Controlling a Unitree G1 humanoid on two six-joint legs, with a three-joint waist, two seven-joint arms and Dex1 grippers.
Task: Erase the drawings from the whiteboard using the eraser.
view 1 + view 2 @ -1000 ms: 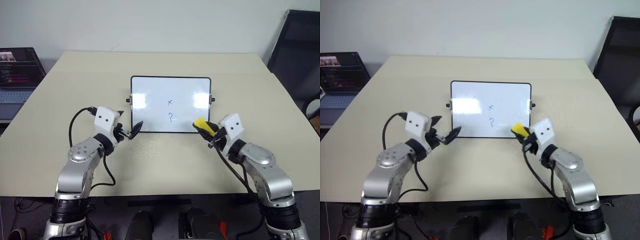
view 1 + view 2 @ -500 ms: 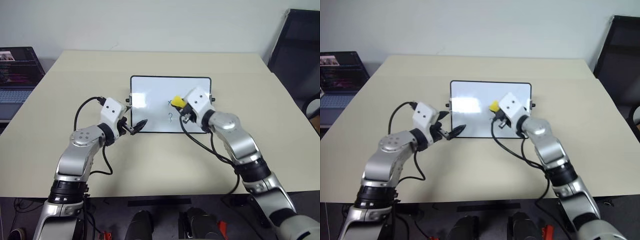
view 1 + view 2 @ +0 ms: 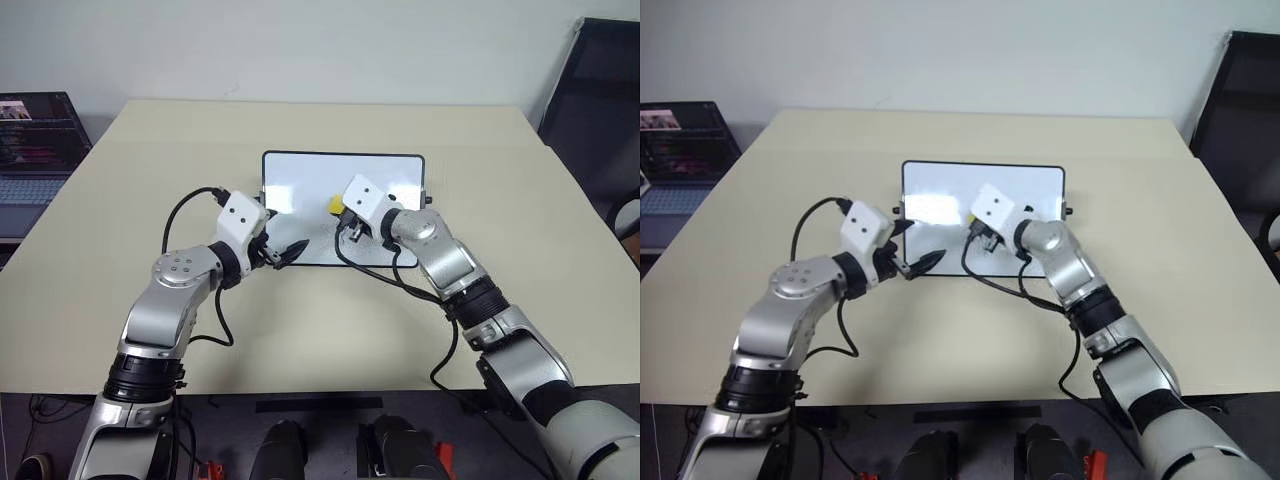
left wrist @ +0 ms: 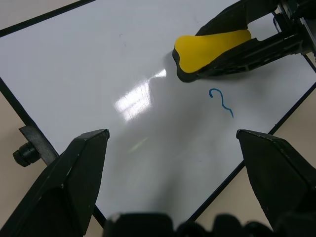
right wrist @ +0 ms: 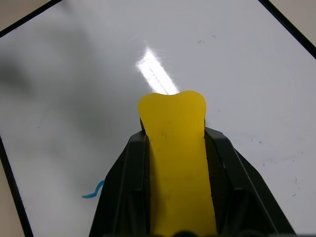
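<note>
The whiteboard [image 3: 300, 178] stands tilted at the middle of the table, black frame all round. My right gripper [image 3: 341, 212] is over its centre, shut on the yellow eraser [image 3: 335, 204], whose dark underside faces the board surface [image 5: 59, 98]. In the right wrist view the eraser [image 5: 173, 118] sticks out past the fingers [image 5: 123, 187]. Of the drawings, one blue "?"-like squiggle [image 4: 221, 101] shows just beside the eraser [image 4: 212, 43]. My left gripper [image 3: 287, 251] hovers at the board's near left corner, open and empty, its fingers [image 4: 74, 173] spread wide.
An open laptop [image 3: 30, 140] sits off the table's far left. A black chair [image 3: 600, 90] stands at the right. The beige table [image 3: 150, 180] has bare room all round the board. Black cables loop below both wrists.
My right gripper carried the eraser from the board's near right corner leftward and farther onto its middle. The "x" mark seen earlier is now covered or gone. My left gripper edged right.
</note>
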